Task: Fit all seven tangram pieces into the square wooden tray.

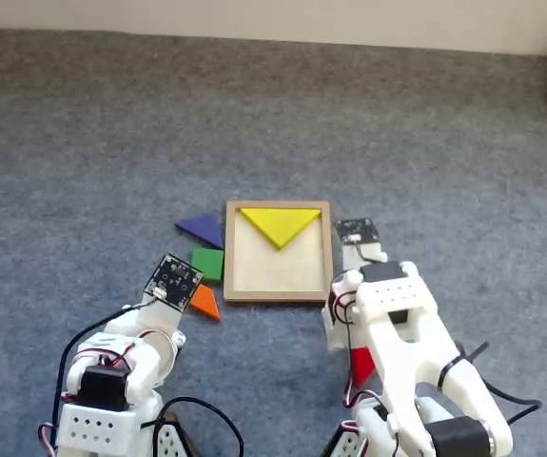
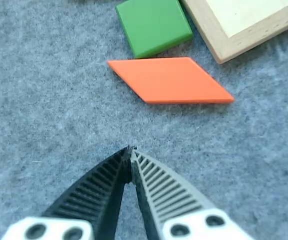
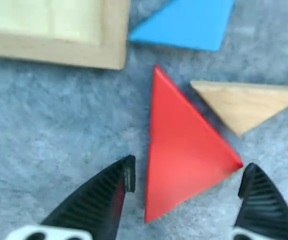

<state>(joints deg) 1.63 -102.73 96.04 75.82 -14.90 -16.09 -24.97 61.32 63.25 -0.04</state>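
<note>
Right gripper [image 3: 188, 172] low, straddling red triangle [image 3: 181, 140]

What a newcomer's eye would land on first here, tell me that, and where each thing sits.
The yellow triangle stands out, the one piece lying in the square wooden tray, against its far edge. Next comes the red triangle, lying between the open fingers of the right gripper. The left gripper is shut and points at the orange parallelogram near the tray's corner.
</note>
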